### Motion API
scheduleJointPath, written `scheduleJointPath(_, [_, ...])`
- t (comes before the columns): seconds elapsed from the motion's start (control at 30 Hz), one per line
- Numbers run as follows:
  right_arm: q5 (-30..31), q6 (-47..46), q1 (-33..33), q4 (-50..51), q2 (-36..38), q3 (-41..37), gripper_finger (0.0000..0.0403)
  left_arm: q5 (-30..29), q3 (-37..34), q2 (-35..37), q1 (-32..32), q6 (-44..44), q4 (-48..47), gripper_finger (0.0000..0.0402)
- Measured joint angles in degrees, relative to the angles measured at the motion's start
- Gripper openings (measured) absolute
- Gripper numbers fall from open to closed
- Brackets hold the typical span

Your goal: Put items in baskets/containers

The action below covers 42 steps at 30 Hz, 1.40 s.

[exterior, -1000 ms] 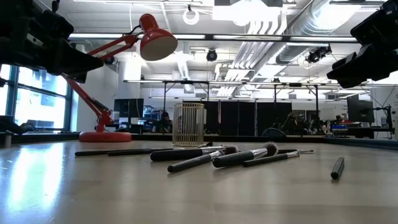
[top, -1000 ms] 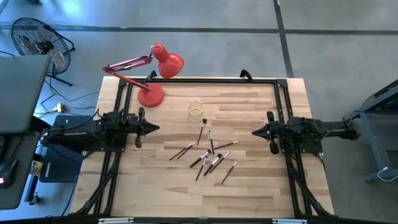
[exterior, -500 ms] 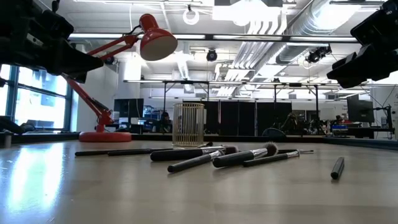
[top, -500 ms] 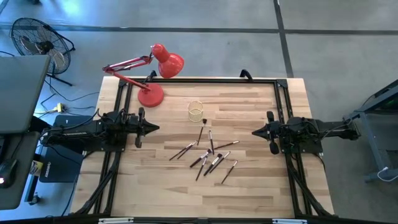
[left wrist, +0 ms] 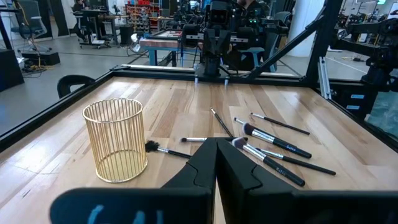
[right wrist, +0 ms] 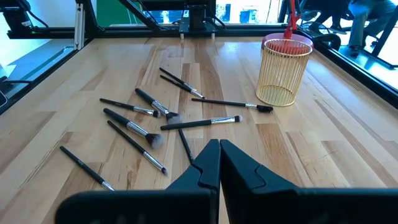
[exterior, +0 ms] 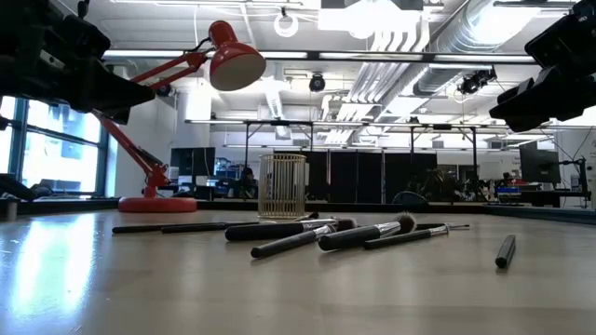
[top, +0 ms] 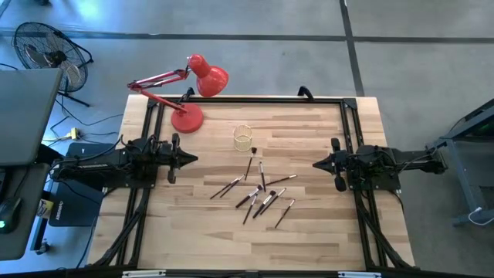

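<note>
Both jaws shut, empty; thin dark-handled brushes [top: 258,191] lie scattered beside upright gold wire cup [top: 244,138].

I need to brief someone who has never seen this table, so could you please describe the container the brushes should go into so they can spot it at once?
Start at the red desk lamp at the table's far left corner. Just toward the table's middle from its base stands a small upright cup made of thin gold wires, open at the top and empty. It is the only standing see-through thing, and the makeup brushes lie flat and scattered just in front of it.
</note>
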State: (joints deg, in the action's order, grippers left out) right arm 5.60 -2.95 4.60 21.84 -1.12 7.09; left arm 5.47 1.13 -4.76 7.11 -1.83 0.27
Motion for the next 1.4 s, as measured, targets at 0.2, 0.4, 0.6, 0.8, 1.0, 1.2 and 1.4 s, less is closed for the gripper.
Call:
scheduleJointPath(0.2, [-0.01,0.0,0.0,-0.01,0.01,0.01,0.0,-0.01,0.02,0.01,0.0,0.02,0.0,0.0005])
scheduleJointPath(0.4, [0.01,-0.01,0.0,-0.18,-0.01,0.02,0.0001,0.01,0.02,-0.01,0.0,0.02,0.0,0.0005])
scheduleJointPath(0.6, [0.01,-0.01,0.0,-3.0,-0.01,0.0,0.0001,0.0,0.02,0.01,0.0,0.0,0.0,0.0005])
scheduleJointPath(0.8, [2.01,0.56,-0.02,-15.17,0.01,0.0,0.0001,-0.01,0.0,0.01,0.0,0.01,0.0,0.0005])
scheduleJointPath(1.0, [-1.48,6.1,0.0,-30.14,-2.79,0.0,0.0,0.0,0.0,-0.02,0.0,0.0,0.0,0.0005])
scheduleJointPath(1.2, [3.93,8.05,0.0,-35.2,-12.09,2.5,0.0,0.01,0.0,0.01,0.0,0.02,0.0,0.0005])
scheduleJointPath(1.4, [12.73,6.17,0.0,-26.87,-25.43,13.38,0.0,0.01,0.0,-0.02,0.0,0.02,-0.02,0.0005])
